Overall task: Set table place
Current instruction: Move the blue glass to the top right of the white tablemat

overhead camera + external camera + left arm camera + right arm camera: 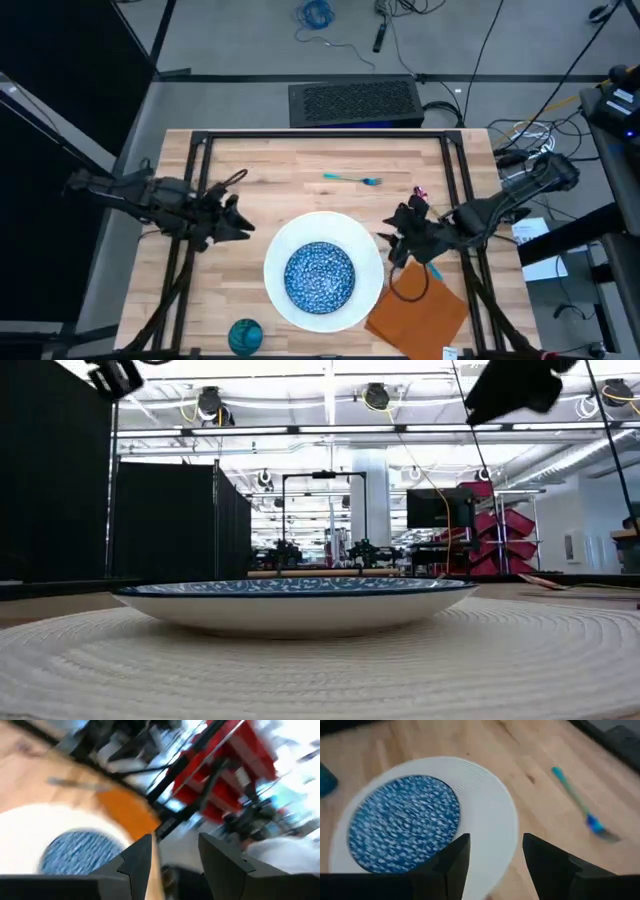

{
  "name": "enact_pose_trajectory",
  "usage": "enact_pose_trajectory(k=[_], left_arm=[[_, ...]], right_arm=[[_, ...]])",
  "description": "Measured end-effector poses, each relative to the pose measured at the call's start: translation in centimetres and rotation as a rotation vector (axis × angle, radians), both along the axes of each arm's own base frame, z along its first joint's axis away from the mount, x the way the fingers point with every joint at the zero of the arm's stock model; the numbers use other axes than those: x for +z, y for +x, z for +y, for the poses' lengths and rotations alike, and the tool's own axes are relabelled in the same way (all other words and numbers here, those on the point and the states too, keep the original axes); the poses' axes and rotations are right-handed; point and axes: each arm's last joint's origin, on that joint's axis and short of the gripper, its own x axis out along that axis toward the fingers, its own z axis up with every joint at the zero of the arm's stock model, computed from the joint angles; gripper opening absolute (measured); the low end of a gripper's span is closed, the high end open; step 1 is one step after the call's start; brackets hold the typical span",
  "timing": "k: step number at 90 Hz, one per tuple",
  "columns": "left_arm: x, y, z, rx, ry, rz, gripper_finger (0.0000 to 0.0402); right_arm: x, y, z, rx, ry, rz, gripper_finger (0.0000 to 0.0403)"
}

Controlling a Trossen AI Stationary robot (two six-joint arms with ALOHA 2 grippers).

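The white placemat (300,660) filled the foreground of the low view, its ribbed rim spreading right up to the lens, with the blue speckled bowl (295,603) sitting on it. From above, the placemat (372,272) lay toward the near edge of the light-wood surface (290,170), the bowl (320,275) at its centre. The orange-brown napkin (420,310) lay just beside the placemat on the right, tilted, its near corner reaching the surface's front edge. The small teal cup (245,335) stood near the front edge, to the left of the placemat and apart from it. A slim teal-blue piece of cutlery (352,179) lay alone farther back, well apart from the placemat.

The left gripper (243,226) hung just beside the placemat's left rim; its wrist view showed the two fingers (137,857) spread with a clear gap and nothing between them. The right gripper (390,243) hung at the placemat's right rim, above the napkin's far corner; its own fingers (452,862) were likewise parted and empty, pointing across the placemat (490,805) and bowl (402,822), with the cutlery (577,800) beyond
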Motion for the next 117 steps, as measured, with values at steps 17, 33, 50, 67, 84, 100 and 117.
enact_pose_trajectory(k=[17,33,50,67,84,100,117], left_arm=[[-0.3,-0.3,-2.0,-0.047,0.003,0.275,0.0147],[-1.7,0.5,-4.6,-0.129,0.001,0.405,0.0147],[-3.0,1.4,-6.7,-0.190,0.014,0.486,0.0147],[-1.6,1.1,-8.8,-0.287,-0.070,0.518,0.0147],[0.5,1.2,-10.7,-0.280,-0.116,0.500,0.0147],[-0.5,2.8,-13.7,-0.283,-0.062,0.579,0.0147],[-3.5,3.9,-15.5,-0.250,0.047,0.713,0.0147]], right_arm=[[-1.6,-0.7,0.8,0.034,0.128,-0.192,0.0169],[-1.0,-0.5,1.3,0.030,0.080,-0.298,0.0169],[-0.6,-0.3,1.4,0.045,0.037,-0.332,0.0169],[-0.6,-0.3,1.4,0.051,0.024,-0.325,0.0169],[-0.6,-0.3,1.4,0.056,0.010,-0.322,0.0169],[-0.6,-0.3,1.4,0.061,0.004,-0.320,0.0169],[-0.6,-0.3,1.4,0.071,-0.011,-0.318,0.0169]])
